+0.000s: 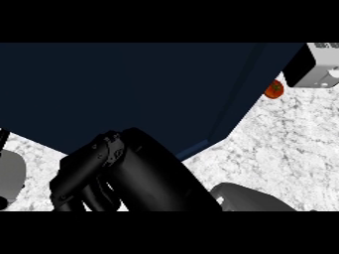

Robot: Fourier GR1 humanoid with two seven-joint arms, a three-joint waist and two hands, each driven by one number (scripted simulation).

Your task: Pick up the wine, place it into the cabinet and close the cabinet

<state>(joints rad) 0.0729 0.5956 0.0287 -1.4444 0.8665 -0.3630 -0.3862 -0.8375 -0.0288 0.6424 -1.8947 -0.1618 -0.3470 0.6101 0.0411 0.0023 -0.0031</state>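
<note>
The dark navy cabinet (129,89) fills the upper left and centre of the frame, its door edge running diagonally down from the upper right toward the lower centre. Beneath it, the white speckled tabletop (289,149) occupies the right and lower right of the frame, with a smaller patch at the lower left. At lower centre, the right hand (92,171) appears with its fingers (74,188) curled around a large dark cylindrical body, most likely the wine bottle (161,178), which slants from just below the cabinet's lower edge down to the lower edge of the frame. The left hand is partly visible at the far left edge. A white box-shaped appliance (322,64) sits in the upper right corner. A small red tomato (274,89) lies just beside the cabinet's edge, below the appliance.
</note>
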